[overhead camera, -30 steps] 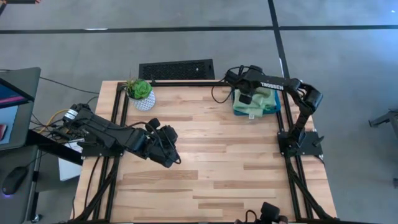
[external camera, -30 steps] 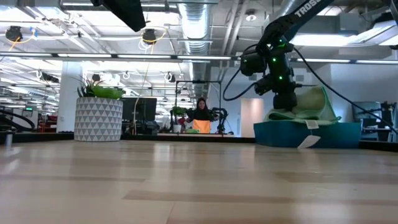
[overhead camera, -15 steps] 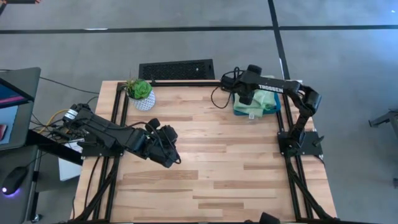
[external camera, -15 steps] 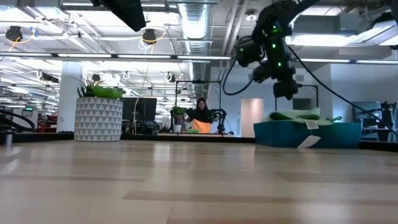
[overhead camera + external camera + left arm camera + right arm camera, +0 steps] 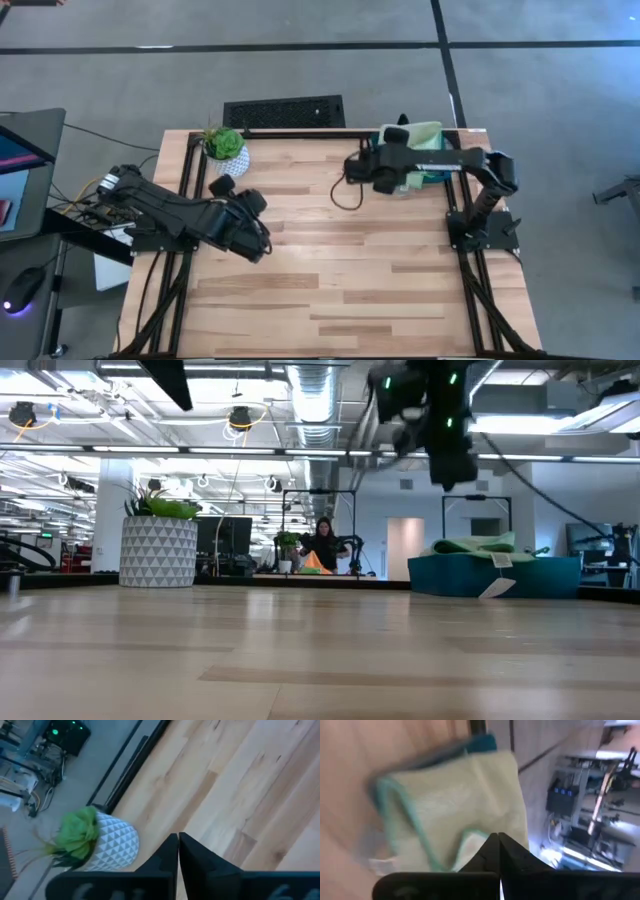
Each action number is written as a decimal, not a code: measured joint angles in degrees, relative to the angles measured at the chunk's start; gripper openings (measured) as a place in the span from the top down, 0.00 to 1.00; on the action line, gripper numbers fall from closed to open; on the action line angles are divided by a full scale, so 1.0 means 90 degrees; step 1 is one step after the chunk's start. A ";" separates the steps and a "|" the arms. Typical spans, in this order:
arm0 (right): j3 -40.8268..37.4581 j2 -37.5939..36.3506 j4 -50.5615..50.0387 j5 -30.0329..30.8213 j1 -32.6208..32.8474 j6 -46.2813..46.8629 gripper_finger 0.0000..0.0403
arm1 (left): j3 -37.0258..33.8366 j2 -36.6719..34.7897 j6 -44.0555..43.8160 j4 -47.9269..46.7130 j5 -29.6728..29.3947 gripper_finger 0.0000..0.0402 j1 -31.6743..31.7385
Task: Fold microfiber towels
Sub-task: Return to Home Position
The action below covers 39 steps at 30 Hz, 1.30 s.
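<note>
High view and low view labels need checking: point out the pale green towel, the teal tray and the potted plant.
pale green towel (image 5: 426, 136), high view, its top fold.
teal tray (image 5: 450, 576), low view, its front wall.
potted plant (image 5: 223, 143), high view, its leaves.

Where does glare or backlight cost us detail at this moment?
Low view: ceiling lights behind leave the right arm a dark silhouette. Right wrist view: bright glare beyond the pale green towel. High view: even light, no glare on the table.
</note>
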 joint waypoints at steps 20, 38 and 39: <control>-0.1473 -0.3122 0.3953 -0.1943 0.3483 -0.0169 0.98 | -0.4280 -0.4711 0.5245 0.6889 0.1980 1.00 0.0582; -0.5520 -0.5773 0.8481 -0.2824 0.3408 -0.0763 0.97 | -0.6783 -0.8284 0.5929 0.8418 0.2481 1.00 0.1295; -0.5676 -0.5908 0.8641 -0.2821 0.3383 -0.0772 0.97 | -0.6834 -0.8438 0.5945 0.8375 0.2459 1.00 0.1295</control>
